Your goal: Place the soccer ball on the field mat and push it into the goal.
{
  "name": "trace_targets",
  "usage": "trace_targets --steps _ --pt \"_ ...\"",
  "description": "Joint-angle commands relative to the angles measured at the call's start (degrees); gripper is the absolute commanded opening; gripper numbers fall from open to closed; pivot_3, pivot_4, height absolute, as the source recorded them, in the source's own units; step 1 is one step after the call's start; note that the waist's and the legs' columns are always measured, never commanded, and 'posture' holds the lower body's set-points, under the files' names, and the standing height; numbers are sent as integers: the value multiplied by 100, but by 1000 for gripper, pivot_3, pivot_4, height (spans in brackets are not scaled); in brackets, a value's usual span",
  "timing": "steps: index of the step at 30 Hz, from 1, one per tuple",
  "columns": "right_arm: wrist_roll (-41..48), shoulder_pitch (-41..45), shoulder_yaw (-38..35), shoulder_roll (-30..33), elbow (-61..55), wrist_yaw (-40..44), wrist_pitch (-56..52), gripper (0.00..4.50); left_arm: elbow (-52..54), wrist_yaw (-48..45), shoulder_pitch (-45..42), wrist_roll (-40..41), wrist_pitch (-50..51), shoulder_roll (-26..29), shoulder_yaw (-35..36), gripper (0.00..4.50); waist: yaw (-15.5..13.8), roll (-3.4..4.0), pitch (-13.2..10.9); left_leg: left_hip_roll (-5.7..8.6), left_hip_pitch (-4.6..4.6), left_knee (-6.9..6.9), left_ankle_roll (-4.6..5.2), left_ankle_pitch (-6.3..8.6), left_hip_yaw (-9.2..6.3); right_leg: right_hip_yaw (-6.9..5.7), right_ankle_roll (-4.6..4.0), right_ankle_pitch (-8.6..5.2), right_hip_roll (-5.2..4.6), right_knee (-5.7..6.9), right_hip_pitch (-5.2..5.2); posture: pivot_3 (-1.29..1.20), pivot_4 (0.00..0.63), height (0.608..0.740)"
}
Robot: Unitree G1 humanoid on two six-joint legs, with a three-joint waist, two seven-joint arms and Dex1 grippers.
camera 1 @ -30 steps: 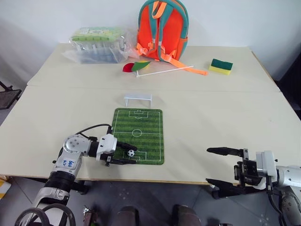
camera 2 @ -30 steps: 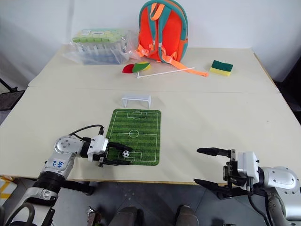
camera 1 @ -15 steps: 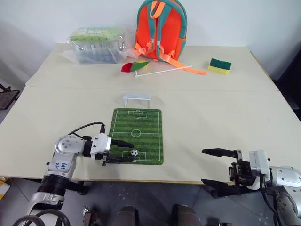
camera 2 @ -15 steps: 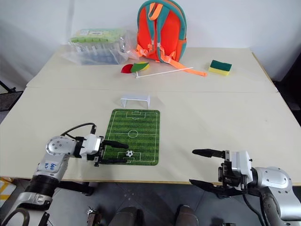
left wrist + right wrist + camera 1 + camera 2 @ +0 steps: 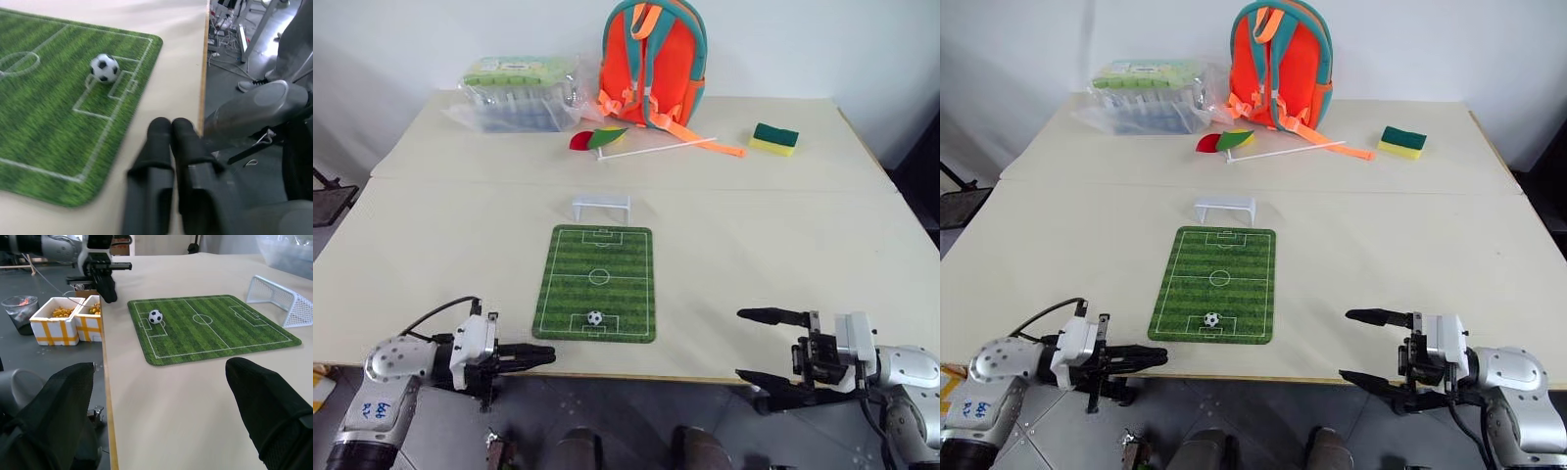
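The soccer ball [image 5: 595, 317] rests on the near penalty box of the green field mat [image 5: 597, 269], free of any grip; it also shows in the left wrist view as the ball [image 5: 104, 67]. The small white goal [image 5: 601, 207] stands just beyond the mat's far end. My left gripper [image 5: 546, 357] is shut and empty at the table's front edge, left of the mat's near corner and apart from the ball. My right gripper [image 5: 745, 345] hangs open and empty at the front edge on the right, well clear of the mat.
At the back of the table [image 5: 773, 235] stand an orange backpack [image 5: 651, 61], a clear plastic pack [image 5: 517, 93], a green-yellow sponge [image 5: 773, 138], and a long white stick [image 5: 656, 149] by red and green pieces. White and yellow boxes [image 5: 61, 323] sit on the floor.
My left gripper has let go of the ball, drawn back left off the mat to the table edge, and shut. The ball stays on the mat. The right gripper holds still.
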State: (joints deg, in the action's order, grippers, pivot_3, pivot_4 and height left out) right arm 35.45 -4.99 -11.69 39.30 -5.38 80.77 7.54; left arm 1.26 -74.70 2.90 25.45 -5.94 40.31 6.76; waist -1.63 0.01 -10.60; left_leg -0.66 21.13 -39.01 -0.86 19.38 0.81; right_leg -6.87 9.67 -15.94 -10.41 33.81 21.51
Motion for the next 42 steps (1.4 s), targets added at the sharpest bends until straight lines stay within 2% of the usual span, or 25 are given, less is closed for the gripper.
trace_targets --steps 1,4,9,15,19,21,25,28,32,36,42 --pt "49 -5 -181 -27 88 94 196 4500 456 211 30 64 56 -220 -193 26 14 2 1 -1 0 1 -1 1 0 0 0 0 1 -1 0 0 150 740" --pt "48 -32 -207 -17 158 109 285 4500 552 384 -98 -51 343 -342 -468 26 24 6 1 -1 -3 1 -2 1 2 1 0 0 1 1 0 0 150 740" --pt "63 -9 -266 -87 131 7 491 4500 230 624 -518 -312 236 -619 -774 26 14 6 1 -2 -3 -2 -2 1 4 2 -1 0 4 1 0 0 150 740" --pt "37 -218 -295 -113 -49 -129 495 4500 -382 729 -1080 -538 130 -902 -979 26 16 8 3 -2 -2 -2 -3 1 5 2 -1 0 5 -1 0 0 150 740" --pt "-1 -534 -323 -234 -358 -412 462 4500 -1148 812 -1831 -846 -92 -1179 -1159 26 -26 9 3 -1 -2 -4 -2 1 5 2 -1 1 5 1 0 0 150 740" --pt "-78 -634 -354 -340 -473 -660 479 4500 -1860 866 -2377 -1093 -475 -1308 -1192 26 -15 9 3 0 -2 -7 -2 1 8 3 0 1 5 1 0 0 150 740" --pt "-173 -809 -332 -820 -897 -1518 393 4500 -2888 1017 -3402 -1082 -800 -1621 -1008 26 -3 7 3 -1 0 -8 -3 1 7 1 0 1 7 1 0 0 150 740" --pt "-433 -707 -318 -1389 -1132 -2546 350 4500 -3398 1172 -3862 -1120 -1103 -1622 -827 26 39 7 3 0 1 -7 -2 1 10 3 1 2 7 -1 2 0 150 740" --pt "-643 -568 -304 -1698 -1210 -3214 330 4500 -3223 992 -3695 -919 -1084 -1415 -601 26 95 10 4 -2 -3 1 -3 2 15 8 1 2 8 0 7 0 150 740" --pt "-768 -508 -324 -1540 -1011 -3084 562 4500 -2124 852 -2667 -376 -507 -929 -143 26 159 11 4 -4 -2 4 -2 2 15 10 1 2 9 0 8 0 150 740" --pt "-686 -214 -502 -1279 -568 -2869 764 4500 -861 1784 -1176 177 523 -457 1030 26 153 12 1 -8 -4 1 0 5 12 15 1 2 8 2 8 0 150 740"
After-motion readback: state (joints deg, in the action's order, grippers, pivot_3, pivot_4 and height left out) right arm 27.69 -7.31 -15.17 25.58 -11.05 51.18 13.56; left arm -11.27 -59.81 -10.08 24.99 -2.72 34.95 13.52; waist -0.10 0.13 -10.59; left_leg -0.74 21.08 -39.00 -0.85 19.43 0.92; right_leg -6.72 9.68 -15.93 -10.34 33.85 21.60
